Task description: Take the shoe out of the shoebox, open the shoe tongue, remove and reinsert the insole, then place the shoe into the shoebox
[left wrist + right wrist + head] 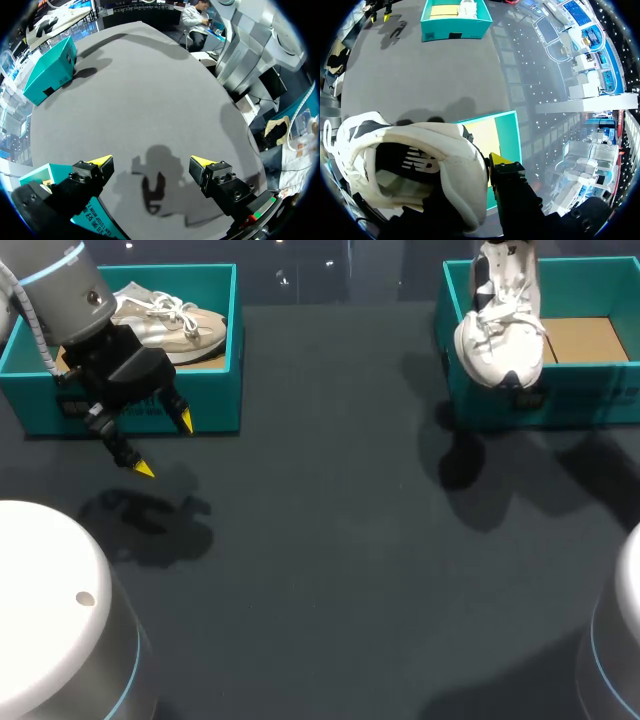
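Your right gripper (pixel 485 167) pinches white sneaker (pixel 498 340) by heel, hanging over teal shoebox (pixel 590 395): extraction looks nearly done. Left gripper (pixel 165 445) spread, empty. Tongue (pixel 497 312), insole (pixel 395 181), return left.

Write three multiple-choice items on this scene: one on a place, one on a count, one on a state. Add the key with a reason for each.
1. Where is the beige lace-up sneaker?
A) inside the left teal cardboard shoebox
B) lying outside any box
C) hanging in the air

2. How many teal shoeboxes stand on the dark table?
A) one
B) two
C) three

3. What state is the left gripper in?
A) open, holding nothing
B) shut on a shoe
C) shut on an insole

Key:
1 A: it lies within that box's walls.
2 B: one stands at each far side, and the right shoebox has the white-and-black sneaker hanging over it.
3 A: its yellow tips are apart over bare table.
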`<state>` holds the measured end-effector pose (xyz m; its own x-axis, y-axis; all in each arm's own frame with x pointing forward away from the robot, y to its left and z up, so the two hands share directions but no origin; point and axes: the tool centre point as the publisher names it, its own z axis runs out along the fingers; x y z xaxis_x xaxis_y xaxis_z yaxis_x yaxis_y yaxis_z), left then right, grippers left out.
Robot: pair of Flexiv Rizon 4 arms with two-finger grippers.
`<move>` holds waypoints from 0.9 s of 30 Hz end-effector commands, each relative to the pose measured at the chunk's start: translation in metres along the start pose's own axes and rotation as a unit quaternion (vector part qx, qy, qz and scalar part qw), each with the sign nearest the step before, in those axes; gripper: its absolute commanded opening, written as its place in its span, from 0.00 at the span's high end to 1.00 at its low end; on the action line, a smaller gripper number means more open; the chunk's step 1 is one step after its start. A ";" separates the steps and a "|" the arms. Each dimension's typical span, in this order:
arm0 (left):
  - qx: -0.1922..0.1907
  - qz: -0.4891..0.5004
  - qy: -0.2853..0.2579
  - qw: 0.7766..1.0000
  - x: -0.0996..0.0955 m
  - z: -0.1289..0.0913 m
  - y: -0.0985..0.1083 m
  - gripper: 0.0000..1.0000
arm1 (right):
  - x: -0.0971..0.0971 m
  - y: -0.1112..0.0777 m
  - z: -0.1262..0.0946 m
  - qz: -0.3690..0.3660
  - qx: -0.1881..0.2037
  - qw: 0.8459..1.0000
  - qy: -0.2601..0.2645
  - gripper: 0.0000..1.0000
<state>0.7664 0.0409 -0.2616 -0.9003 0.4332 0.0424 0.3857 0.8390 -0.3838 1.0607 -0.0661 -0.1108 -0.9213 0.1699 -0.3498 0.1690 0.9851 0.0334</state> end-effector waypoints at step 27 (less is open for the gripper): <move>-0.001 0.000 0.000 1.000 0.001 0.000 0.001 0.00 | -0.103 -0.152 0.022 0.207 0.082 0.974 -0.049 1.00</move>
<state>0.7664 0.0409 -0.2616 -0.9003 0.4332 0.0424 0.3856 0.8390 -0.3838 1.1388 -0.2275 -0.1023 -0.7318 0.5328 -0.4251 0.5729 0.8187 0.0399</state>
